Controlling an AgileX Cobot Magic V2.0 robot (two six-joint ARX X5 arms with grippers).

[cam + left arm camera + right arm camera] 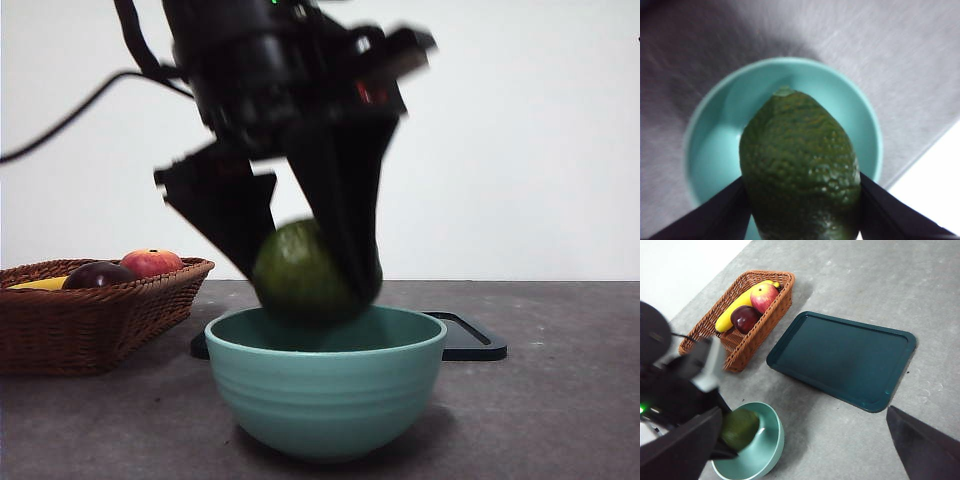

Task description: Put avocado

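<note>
The left hand comes down from above with its two black jaws clamped on the avocado, one jaw pressing each side of the fruit. The jaws are spread only as wide as the avocado's girth, and they touch nothing else. The avocado hangs right over the mouth of a teal bowl, its underside at about rim level and just dipping inside; I cannot tell whether it touches the bowl's inner wall or floor.

From the left wrist camera the avocado is a dull, dark olive green with pebbly, matte skin, oval and tapering toward its far end, where a small paler stem spot shows. The bowl opens beneath it, the fruit sitting over its middle.

The right hand waits high over the right of the surface, its jaws wide apart and holding nothing. Its camera looks down on the avocado over the bowl.

Behind the bowl lies a dark flat tray. At the far left stands a wicker basket with a red apple, a dark purple fruit and a banana inside.
</note>
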